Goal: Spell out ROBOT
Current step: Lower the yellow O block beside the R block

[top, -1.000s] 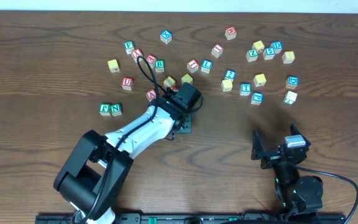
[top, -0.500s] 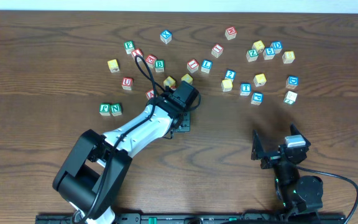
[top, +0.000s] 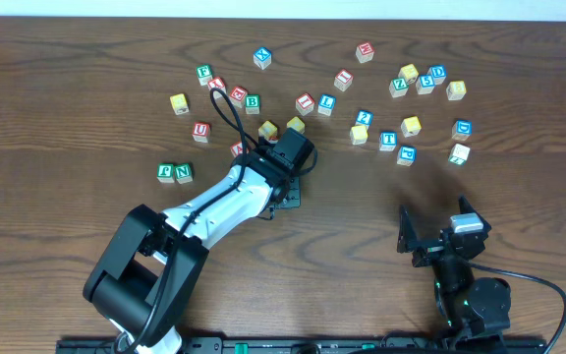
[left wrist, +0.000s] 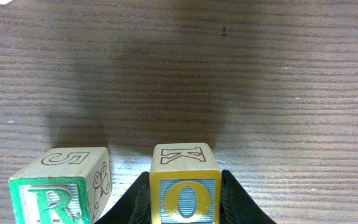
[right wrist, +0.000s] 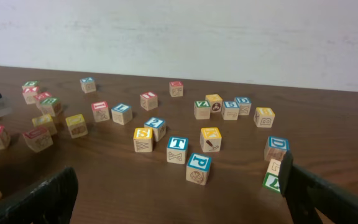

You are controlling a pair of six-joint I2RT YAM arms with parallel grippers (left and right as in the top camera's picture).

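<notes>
Overhead: a dark wooden table carries scattered letter cubes. Left wrist: the left gripper is clamped on the yellow O cube, with the green R cube just to its left. Right wrist: the right gripper has its jaws wide apart, with the blue T cube ahead and a pale wall beyond.

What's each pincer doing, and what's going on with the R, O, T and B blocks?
left pincer: shut on the O cube
O cube: gripped, its O upright
R cube: free, standing beside the O cube, not touching it
T cube: loose, untouched
B cube: loose, untouched
right pincer: open, empty
</notes>
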